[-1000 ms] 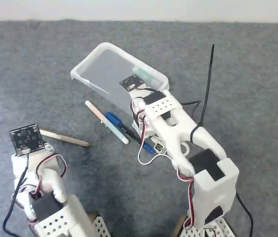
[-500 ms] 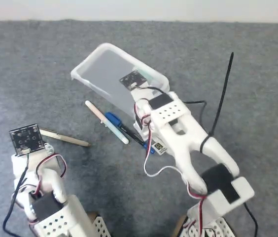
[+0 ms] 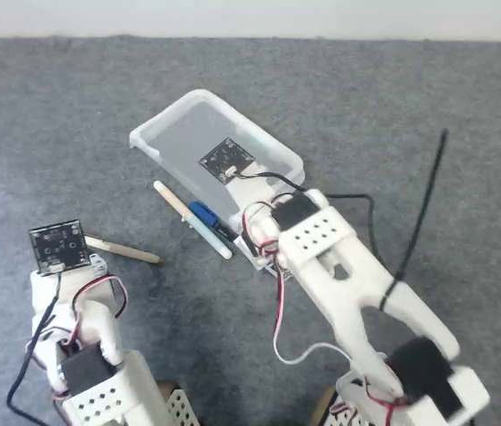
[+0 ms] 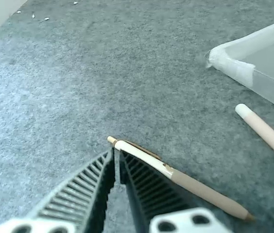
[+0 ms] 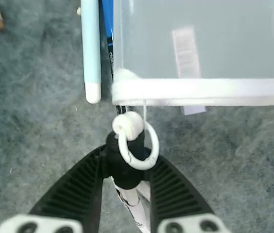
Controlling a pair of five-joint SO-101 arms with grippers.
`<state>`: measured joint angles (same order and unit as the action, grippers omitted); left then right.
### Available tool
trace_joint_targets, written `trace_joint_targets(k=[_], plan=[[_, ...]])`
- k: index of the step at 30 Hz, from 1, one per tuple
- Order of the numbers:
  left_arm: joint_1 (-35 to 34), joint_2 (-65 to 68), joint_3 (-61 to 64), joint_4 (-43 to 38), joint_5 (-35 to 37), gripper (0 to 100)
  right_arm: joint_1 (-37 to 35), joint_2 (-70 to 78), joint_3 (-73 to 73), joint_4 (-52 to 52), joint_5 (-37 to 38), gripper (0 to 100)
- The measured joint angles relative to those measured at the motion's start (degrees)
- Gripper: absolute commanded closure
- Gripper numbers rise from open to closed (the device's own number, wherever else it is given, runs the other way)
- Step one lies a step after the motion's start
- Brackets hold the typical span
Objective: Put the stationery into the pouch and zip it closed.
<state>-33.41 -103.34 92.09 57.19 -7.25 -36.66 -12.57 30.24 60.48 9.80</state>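
Observation:
A translucent pouch lies on the grey carpet, its zip edge running across the right wrist view. My right gripper is at the pouch's near corner, shut on the black zip pull with its white ring. A light-blue and white pen and a blue and black pen lie side by side against that corner. A beige pen lies on the carpet to the left. My left gripper is shut and holds nothing, its tips beside that pen's clip end.
Grey carpet covers the whole surface up to a pale wall at the far edge. A black cable tie sticks up from the right arm. Open carpet lies left of and beyond the pouch.
The right arm has moved up, and the pouch, tilted up a second ago, now lies flatter on the carpet. The left arm has shifted slightly.

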Motion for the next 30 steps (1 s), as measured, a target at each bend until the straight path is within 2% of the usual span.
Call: trace_joint_targets(k=[14,19,22,26,30], plan=[[0.6,0.0,0.0,0.0,0.0,99,-0.1,-12.4,6.9,-2.5,0.4,99.1],[3.1,0.0,0.0,0.0,0.0,98,-0.1,-19.3,10.8,-3.8,1.7,99.1],[4.3,0.0,0.0,0.0,0.0,93,-0.1,-22.9,12.7,-4.0,2.1,99.1],[4.9,0.0,0.0,0.8,0.2,80,-0.1,-27.5,14.6,-4.1,2.1,99.1],[4.9,0.0,0.0,1.1,5.3,72,-0.1,-31.6,15.4,-4.1,2.1,99.1]])
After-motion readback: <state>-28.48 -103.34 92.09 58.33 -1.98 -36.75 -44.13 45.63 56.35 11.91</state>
